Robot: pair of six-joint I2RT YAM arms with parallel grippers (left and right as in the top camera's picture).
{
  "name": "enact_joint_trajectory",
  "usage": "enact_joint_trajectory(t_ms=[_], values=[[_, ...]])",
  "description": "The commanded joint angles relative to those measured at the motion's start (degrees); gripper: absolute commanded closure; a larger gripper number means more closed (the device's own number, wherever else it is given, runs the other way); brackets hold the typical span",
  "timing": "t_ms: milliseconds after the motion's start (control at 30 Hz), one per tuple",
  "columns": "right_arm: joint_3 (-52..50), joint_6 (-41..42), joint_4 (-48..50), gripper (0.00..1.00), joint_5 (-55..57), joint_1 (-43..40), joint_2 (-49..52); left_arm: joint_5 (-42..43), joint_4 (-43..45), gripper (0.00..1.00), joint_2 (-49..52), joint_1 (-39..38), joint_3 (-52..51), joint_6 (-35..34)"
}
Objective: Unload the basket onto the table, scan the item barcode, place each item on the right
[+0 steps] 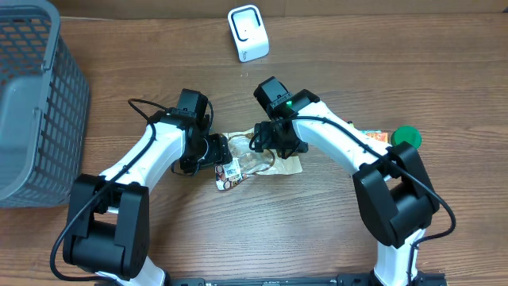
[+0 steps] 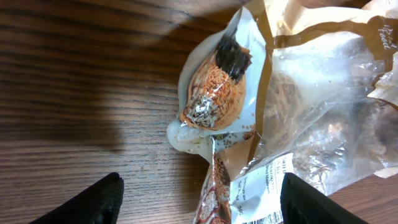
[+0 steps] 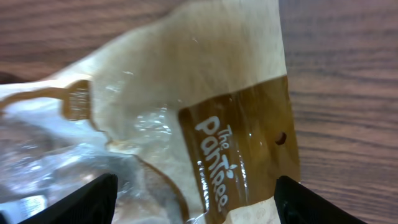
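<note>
Overhead, the snack bag is lying on the table between the left gripper and right gripper. In the left wrist view, fingers are standing released either side of its labelled end. In the right wrist view, fingers are spreading wide over its brown end.

The overhead camera is looking straight down from well above, taking in the whole wooden table, both arms, the grey basket at the left edge and the white scanner at the far side. The left wrist camera is peering down past its own dark fingertips, very close over the clear, label-bearing end of the snack bag, while the right wrist camera is hanging just as near over the bag's brown printed end. All three views are sharing that snack bag at the table's middle.
</note>
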Motion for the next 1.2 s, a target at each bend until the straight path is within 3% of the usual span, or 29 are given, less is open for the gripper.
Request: enact_joint_trajectory(t_ms=[0,133,400,700,833,1167], values=[[0.68,1.51,-0.52,0.18,-2.29,0.46,0.61,-1.33,0.42,0.28,1.29,0.22,1.16,1.09],[0.63,2.91,-1.05,0.16,-3.3,1.77,0.61,-2.47,1.4,0.27,2.95,0.22,1.18,1.09],[0.37,13.18,-1.16,0.08,-4.9,4.81,0.61,-3.1,2.36,0.24,3.85,1.07,1.95,4.5],[0.37,13.25,4.11,0.09,-15.93,6.58,0.59,-7.58,5.44,0.23,3.85,2.14,2.89,5.18],[0.5,12.98,4.11,0.17,-15.23,6.05,-0.52,-7.61,6.05,0.24,3.85,2.14,3.26,6.14],[1.79,9.81,4.37,0.17,-5.9,3.5,-5.62,-8.17,5.49,0.24,3.87,2.14,4.31,6.64]])
